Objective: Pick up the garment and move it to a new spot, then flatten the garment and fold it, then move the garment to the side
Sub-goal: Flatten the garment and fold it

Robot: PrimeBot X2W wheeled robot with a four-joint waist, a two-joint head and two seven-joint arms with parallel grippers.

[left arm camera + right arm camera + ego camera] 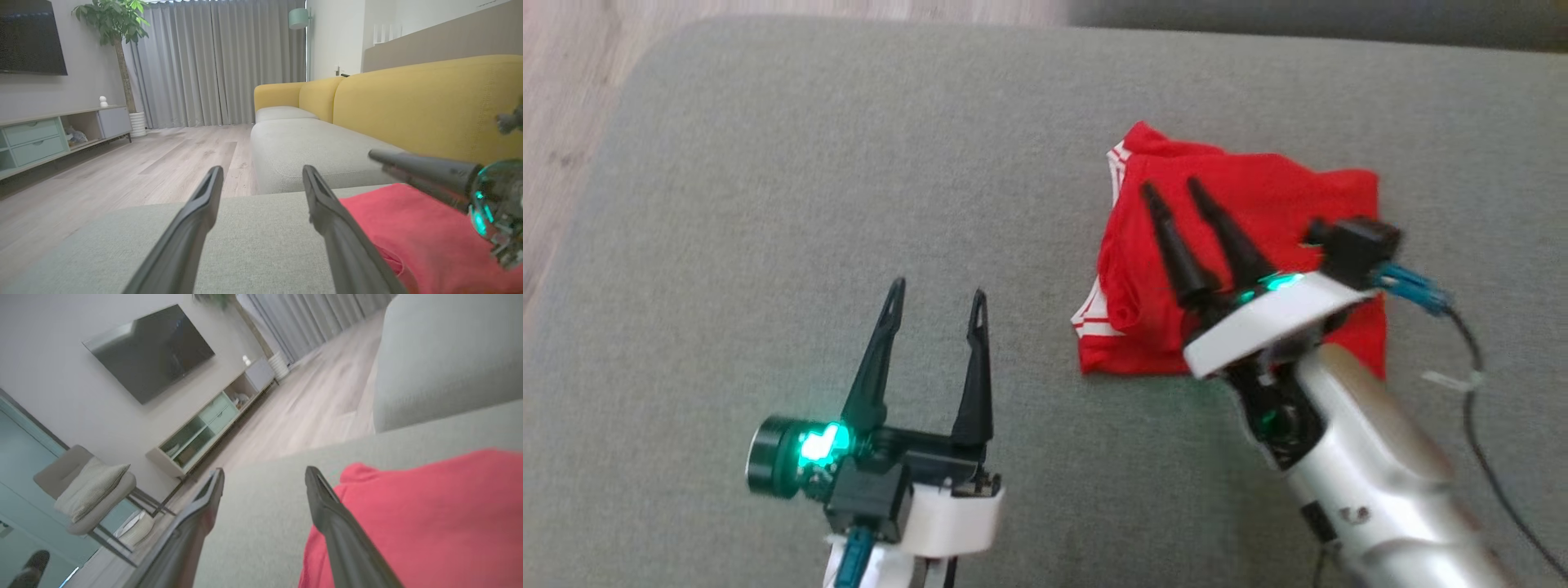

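A red garment [1258,245] with white stripes at its edges lies folded into a rough square on the grey cushion [849,163], right of centre. My right gripper [1174,189] hovers over its left part, fingers spread and empty; the right wrist view shows the red cloth [429,522] under the right finger. My left gripper [937,291] stands open over bare cushion to the garment's left, holding nothing. In the left wrist view the garment [425,241] lies at lower right, with the right gripper's finger [421,167] above it.
The grey cushion's left edge drops to a wooden floor [556,122]. A yellow sofa back [429,106] rises behind. A TV stand [49,134], a plant [114,24] and a chair [90,490] stand across the room.
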